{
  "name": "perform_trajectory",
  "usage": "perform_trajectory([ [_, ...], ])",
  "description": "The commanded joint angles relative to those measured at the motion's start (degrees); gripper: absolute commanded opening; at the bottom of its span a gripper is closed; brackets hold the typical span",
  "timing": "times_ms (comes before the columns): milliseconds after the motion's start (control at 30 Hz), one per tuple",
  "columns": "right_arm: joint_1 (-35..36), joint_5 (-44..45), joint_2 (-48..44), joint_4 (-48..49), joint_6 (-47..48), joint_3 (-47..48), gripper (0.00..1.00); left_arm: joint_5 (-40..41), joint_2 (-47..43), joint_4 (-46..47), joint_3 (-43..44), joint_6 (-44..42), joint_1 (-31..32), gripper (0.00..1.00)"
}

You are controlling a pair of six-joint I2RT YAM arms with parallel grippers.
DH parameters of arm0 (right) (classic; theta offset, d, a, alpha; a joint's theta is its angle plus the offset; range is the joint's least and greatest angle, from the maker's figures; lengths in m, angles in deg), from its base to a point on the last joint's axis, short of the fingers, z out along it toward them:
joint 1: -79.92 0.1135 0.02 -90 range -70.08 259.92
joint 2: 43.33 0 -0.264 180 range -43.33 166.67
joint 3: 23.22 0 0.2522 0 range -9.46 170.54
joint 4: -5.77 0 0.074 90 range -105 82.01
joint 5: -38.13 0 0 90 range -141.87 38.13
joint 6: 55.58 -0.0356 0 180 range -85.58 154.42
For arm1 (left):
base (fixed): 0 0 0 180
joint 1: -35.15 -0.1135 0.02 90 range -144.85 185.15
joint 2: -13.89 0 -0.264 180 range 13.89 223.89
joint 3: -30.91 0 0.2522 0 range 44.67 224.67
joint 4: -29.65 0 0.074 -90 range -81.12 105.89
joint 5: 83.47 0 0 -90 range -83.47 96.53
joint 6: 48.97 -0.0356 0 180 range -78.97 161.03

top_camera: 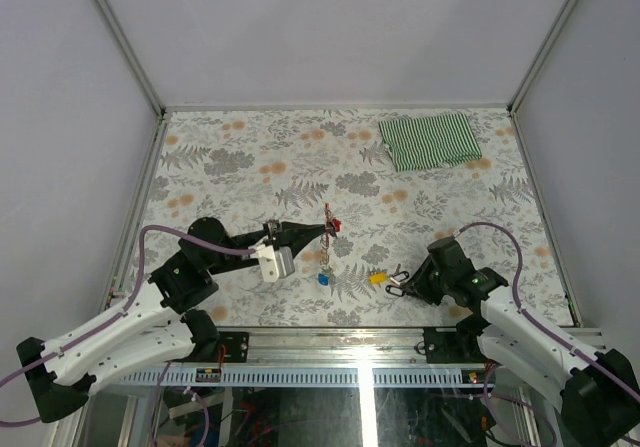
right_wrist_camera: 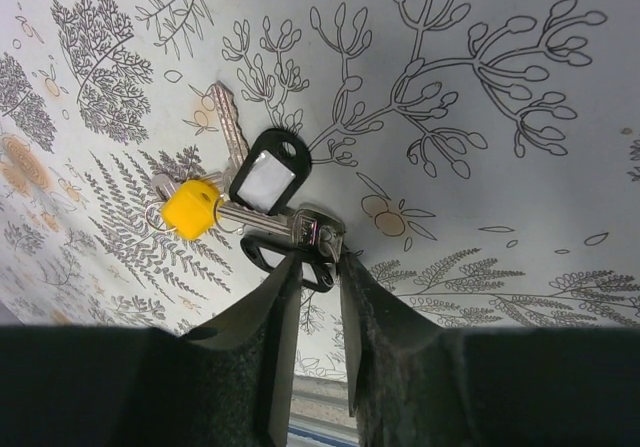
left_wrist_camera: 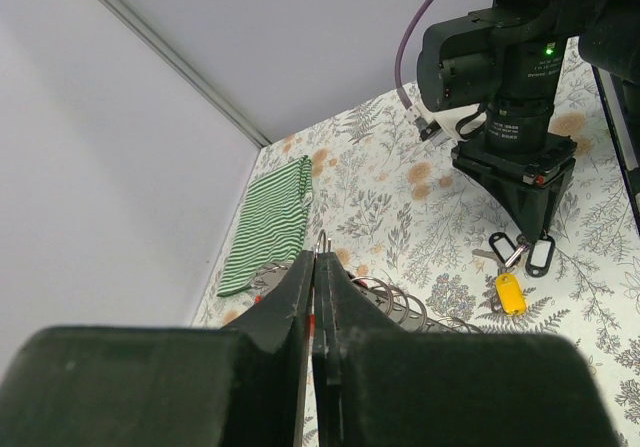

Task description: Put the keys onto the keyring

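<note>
My left gripper (top_camera: 325,229) (left_wrist_camera: 318,257) is shut on the keyring, whose red clip (top_camera: 336,226) (left_wrist_camera: 311,323) shows as a sliver between the jaws. Its silver chain (top_camera: 326,252) (left_wrist_camera: 400,302) trails toward a blue key (top_camera: 323,278); I cannot tell whether they are joined. A yellow-headed key (top_camera: 378,277) (left_wrist_camera: 510,292) (right_wrist_camera: 190,209) lies on the mat in a bunch with a silver key (right_wrist_camera: 325,232) and black tags (right_wrist_camera: 268,177). My right gripper (top_camera: 400,285) (right_wrist_camera: 320,257) is low over that bunch. Its jaws stand narrowly apart, one at each side of the silver key's head.
A green-striped cloth (top_camera: 430,140) (left_wrist_camera: 270,222) lies folded at the back right of the floral mat (top_camera: 250,157). White walls with metal corner posts (top_camera: 120,42) enclose the table. A metal rail (top_camera: 330,339) runs along the near edge.
</note>
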Motion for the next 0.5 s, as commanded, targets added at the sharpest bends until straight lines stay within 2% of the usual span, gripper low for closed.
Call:
perform_trajectory([
  [0, 0.2, 1.9, 0.1, 0.7, -0.5, -1.1, 0.24, -0.6, -0.2, 4.4, 2.6, 0.3, -0.3, 0.0],
  [200, 0.2, 2.1, -3.1, 1.5, 2.3, -0.3, 0.01, -0.7, -0.1, 4.2, 2.9, 0.5, -0.4, 0.0],
  [367, 0.2, 3.9, -7.3, -0.2, 9.2, 5.3, 0.0, -0.8, -0.1, 4.4, 3.0, 0.8, -0.3, 0.0],
  [467, 0.2, 3.8, -8.2, 0.1, 17.2, 9.6, 0.0, -0.9, -0.2, 5.0, 2.9, 1.4, -0.4, 0.0],
])
